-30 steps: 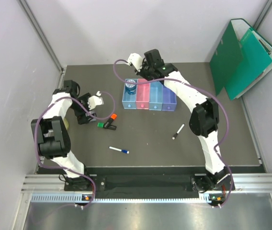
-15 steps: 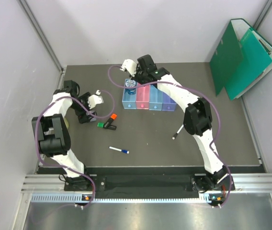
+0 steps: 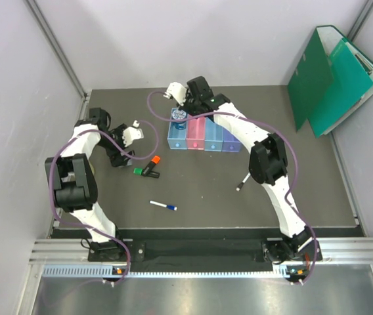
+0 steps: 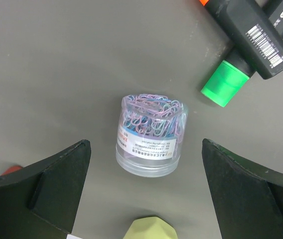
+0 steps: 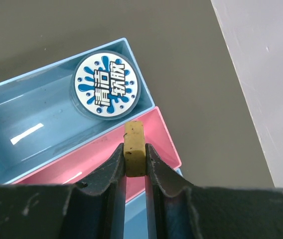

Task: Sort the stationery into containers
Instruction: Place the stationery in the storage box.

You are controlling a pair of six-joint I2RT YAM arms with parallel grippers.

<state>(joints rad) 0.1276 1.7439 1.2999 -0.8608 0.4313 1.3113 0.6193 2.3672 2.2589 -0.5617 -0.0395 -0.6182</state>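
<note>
While the left gripper [image 4: 144, 154] gapes, released, about a clear tub of paper clips [image 4: 149, 137], the bins [image 3: 222, 139] list thus: light blue bin [image 5: 57, 62], round tub with a blue-and-white lid inside, standing upright; pink bin [image 5: 167, 149], right gripper [image 5: 135, 162] above its rim, clenched on tan eraser [image 5: 134, 142], long axis along the fingers [image 5: 112, 172].

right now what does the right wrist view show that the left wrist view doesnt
Only right wrist: the right gripper shut on the tan eraser over the pink bin's edge, the blue round item in a light blue bin. Only left wrist: the open left gripper around a tub of paper clips, orange and green highlighters. Both: the dark tabletop.
</note>
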